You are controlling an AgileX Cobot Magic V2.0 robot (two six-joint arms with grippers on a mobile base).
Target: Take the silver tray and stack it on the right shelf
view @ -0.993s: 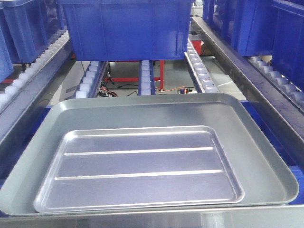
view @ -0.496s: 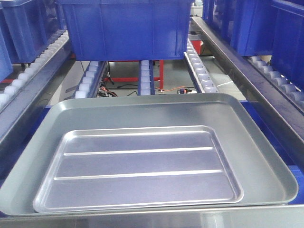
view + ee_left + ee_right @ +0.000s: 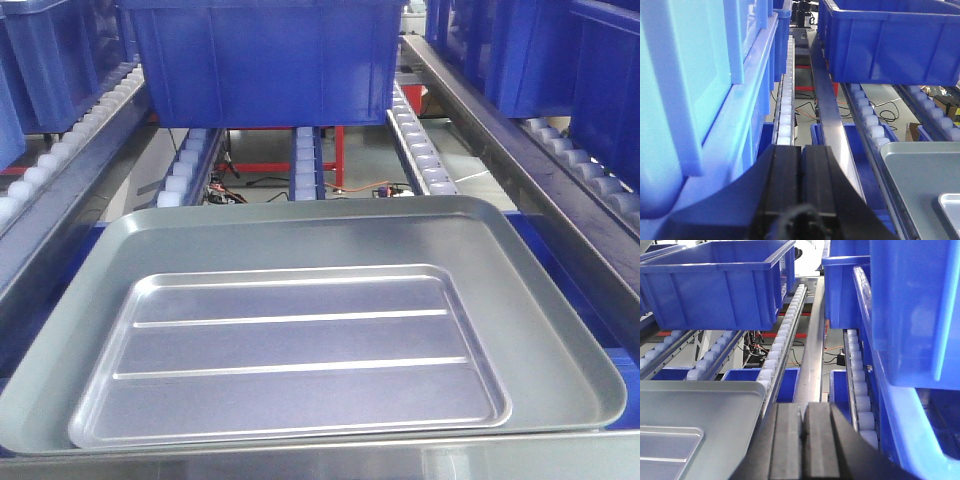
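The silver tray (image 3: 290,355), shiny with two long ribs, lies flat inside a larger dull grey tray (image 3: 300,232) in the front view. Neither gripper appears in that view. My left gripper (image 3: 802,150) is shut with nothing in it, left of both trays above a steel beam; the silver tray's corner (image 3: 951,206) shows at the far right. My right gripper (image 3: 802,409) is also shut and empty, just right of the grey tray's edge (image 3: 710,402), with the silver tray's corner (image 3: 665,445) at lower left. The right shelf (image 3: 590,180) slopes away on the right with white rollers (image 3: 858,390).
A big blue bin (image 3: 265,60) sits on the roller rails (image 3: 306,160) behind the trays. More blue bins (image 3: 910,310) fill the right lane and others (image 3: 695,85) the left lane. Steel beams (image 3: 480,130) divide the lanes. Cables lie on the floor below.
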